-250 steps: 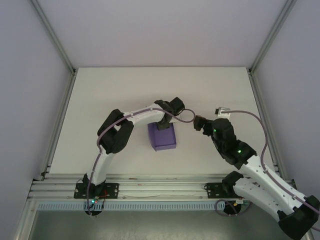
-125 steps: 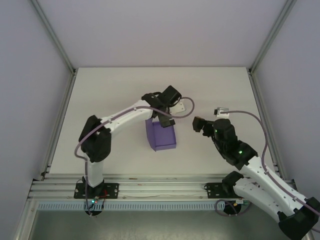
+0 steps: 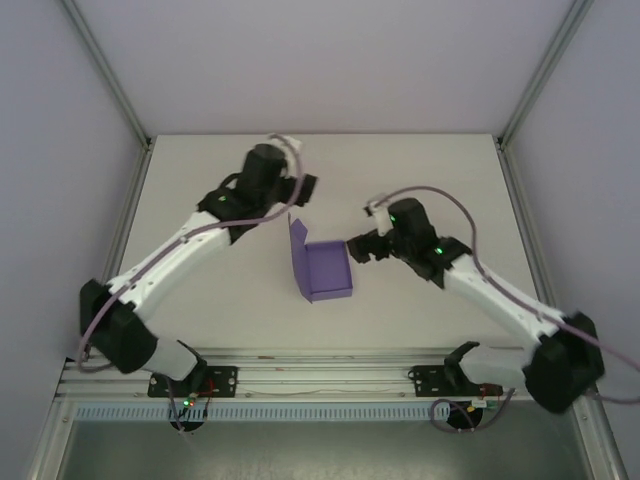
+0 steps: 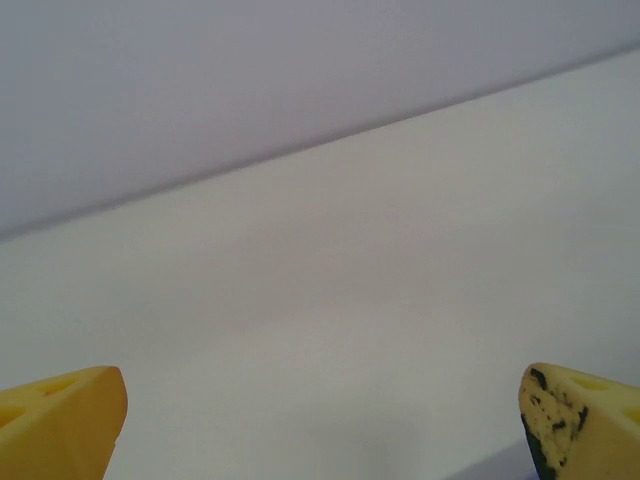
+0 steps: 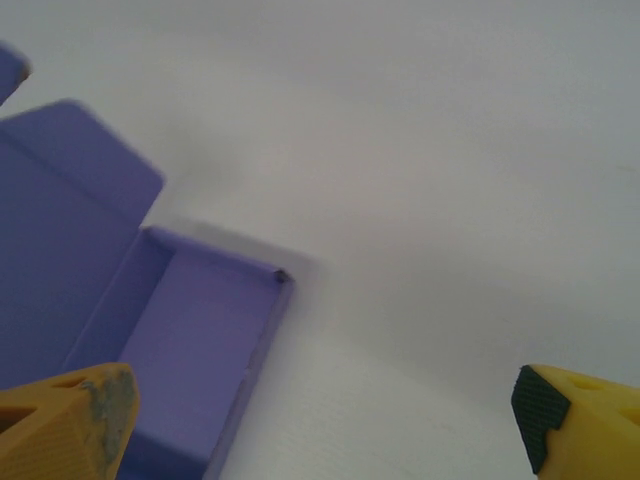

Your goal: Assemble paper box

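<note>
White desk (image 3: 440,175) walled in pale lilac, aluminium rails (image 3: 320,368) along the near edge. Near the middle, small purple thin-card paper box (image 3: 330,275), lying open as a shallow tray, lid flap (image 3: 297,240) standing up along its left side. From the right wrist, same paper box (image 5: 190,340) at lower left: low walls, bare floor, tall flap to the left. Beyond the box toward the far left, left pincer (image 3: 300,188), well apart from it and pinching nothing; from its own wrist (image 4: 320,425), yellow fingertips (image 4: 60,420) spread wide at the two lower corners, bare desk and wall between. Just beside the box's far right corner, right pincer (image 3: 357,247), touching or not impossible to tell from above; from its own wrist (image 5: 325,425), yellow fingertips (image 5: 65,415) spread wide and empty, one tip over the tray, the other over bare desk
</note>
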You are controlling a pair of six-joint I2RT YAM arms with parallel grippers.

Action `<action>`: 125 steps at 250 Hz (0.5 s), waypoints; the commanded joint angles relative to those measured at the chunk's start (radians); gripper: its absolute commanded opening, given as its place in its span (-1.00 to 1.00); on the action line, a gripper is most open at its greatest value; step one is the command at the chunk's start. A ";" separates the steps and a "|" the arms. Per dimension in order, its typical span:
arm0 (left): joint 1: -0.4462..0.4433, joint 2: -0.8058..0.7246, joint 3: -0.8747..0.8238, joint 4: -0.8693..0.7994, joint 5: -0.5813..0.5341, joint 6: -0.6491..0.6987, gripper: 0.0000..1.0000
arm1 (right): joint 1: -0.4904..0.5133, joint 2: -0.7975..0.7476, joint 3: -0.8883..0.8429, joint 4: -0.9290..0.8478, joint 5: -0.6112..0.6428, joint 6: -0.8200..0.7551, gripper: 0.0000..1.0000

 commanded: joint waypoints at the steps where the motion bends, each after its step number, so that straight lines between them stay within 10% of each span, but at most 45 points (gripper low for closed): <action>1: 0.088 -0.095 -0.186 0.028 0.009 -0.284 1.00 | 0.000 0.173 0.134 -0.126 -0.232 -0.411 0.85; 125: 0.164 -0.263 -0.475 0.037 -0.008 -0.387 1.00 | 0.069 0.796 0.661 -0.372 -0.036 -0.448 0.08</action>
